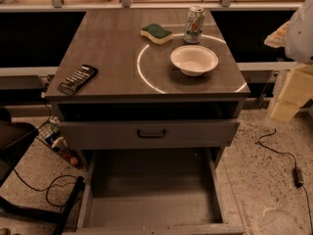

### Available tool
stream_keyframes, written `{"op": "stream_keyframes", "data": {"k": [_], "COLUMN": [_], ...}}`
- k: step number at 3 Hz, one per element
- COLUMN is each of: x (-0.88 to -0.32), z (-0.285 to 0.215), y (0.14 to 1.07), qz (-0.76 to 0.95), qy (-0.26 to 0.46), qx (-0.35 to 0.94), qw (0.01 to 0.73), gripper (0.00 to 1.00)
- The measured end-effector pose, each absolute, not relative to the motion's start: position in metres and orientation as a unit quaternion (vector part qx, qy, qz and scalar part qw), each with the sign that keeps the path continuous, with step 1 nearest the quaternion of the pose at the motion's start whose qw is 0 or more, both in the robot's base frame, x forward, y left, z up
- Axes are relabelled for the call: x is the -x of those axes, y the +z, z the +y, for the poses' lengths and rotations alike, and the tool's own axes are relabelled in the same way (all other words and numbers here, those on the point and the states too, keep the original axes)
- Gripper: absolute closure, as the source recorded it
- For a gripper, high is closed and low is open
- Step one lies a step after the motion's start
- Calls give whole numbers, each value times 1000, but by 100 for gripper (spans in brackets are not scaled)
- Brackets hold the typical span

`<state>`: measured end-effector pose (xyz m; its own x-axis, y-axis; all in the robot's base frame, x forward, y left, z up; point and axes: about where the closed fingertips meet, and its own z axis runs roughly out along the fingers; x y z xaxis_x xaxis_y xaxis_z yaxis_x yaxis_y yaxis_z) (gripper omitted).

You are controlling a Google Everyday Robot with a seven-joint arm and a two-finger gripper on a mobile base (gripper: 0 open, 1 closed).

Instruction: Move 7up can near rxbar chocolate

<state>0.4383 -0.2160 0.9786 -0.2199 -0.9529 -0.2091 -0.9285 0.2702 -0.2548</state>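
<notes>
The 7up can (194, 24) stands upright at the back right of the grey cabinet top (112, 48). It is pale green-white with a silver top. The rxbar chocolate (78, 79), a flat dark bar with pale lettering, lies near the front left corner, far from the can. My gripper (286, 102) is at the right edge of the view, beyond the cabinet's right side. It is pale yellow under the white arm (302, 31). It is apart from both things and holds nothing that I can see.
A white bowl (194, 59) sits just in front of the can. A green-and-yellow sponge (156, 33) lies to the can's left. The upper drawer (150, 132) is slightly open and the bottom drawer (151, 195) is pulled far out. A cable (288, 160) lies on the floor at right.
</notes>
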Motion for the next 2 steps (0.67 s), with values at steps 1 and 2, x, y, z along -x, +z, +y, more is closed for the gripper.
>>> {"op": "stream_keyframes", "data": {"k": [1, 2], "x": [-438, -456], "z": [-216, -220], "y": [979, 976], "qz": [780, 792], "qy": [-37, -27], "qx": [603, 577], "qw": [163, 196], "gripper": [0, 0]}}
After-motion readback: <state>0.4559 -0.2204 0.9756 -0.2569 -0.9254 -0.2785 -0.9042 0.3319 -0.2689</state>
